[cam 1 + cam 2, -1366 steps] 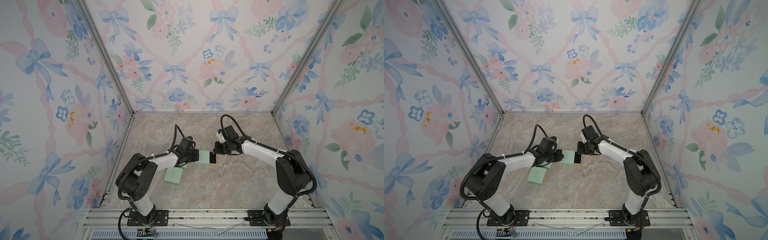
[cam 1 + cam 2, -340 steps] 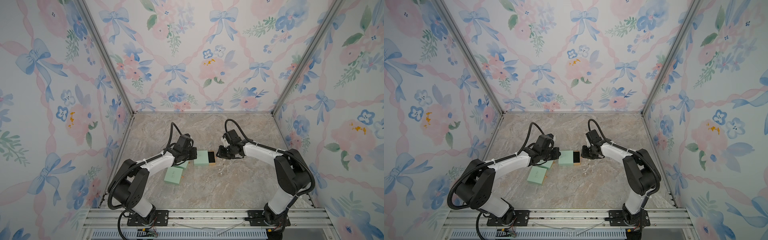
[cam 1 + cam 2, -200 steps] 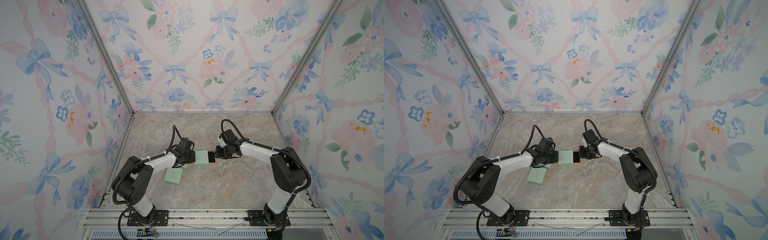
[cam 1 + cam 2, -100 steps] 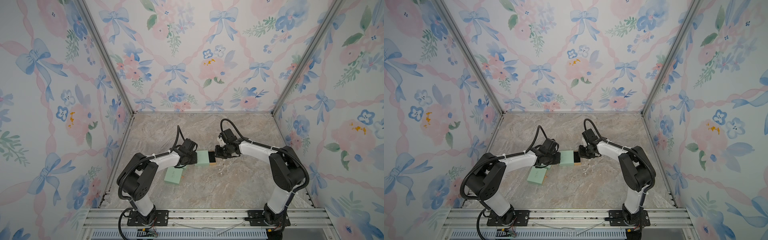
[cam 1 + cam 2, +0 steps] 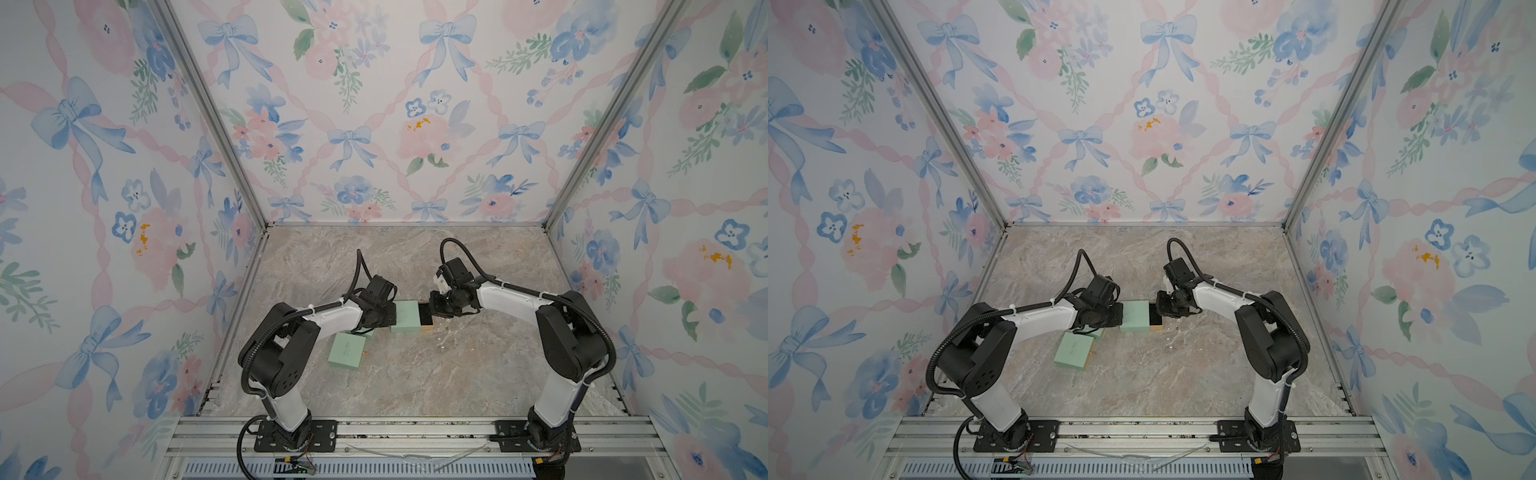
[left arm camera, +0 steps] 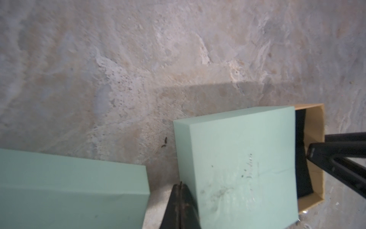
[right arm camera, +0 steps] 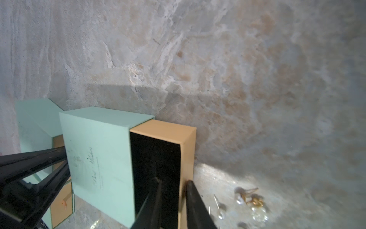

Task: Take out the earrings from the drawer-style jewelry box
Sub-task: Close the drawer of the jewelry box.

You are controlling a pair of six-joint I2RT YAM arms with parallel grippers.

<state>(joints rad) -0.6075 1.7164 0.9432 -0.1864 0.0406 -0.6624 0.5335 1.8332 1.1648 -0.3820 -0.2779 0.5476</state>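
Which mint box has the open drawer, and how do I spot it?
On the marble tabletop, look midway between the two arms. The mint jewelry box there has its tan drawer slid out toward the right gripper, black lining exposed; the mint box nearer the front rail shows no black.
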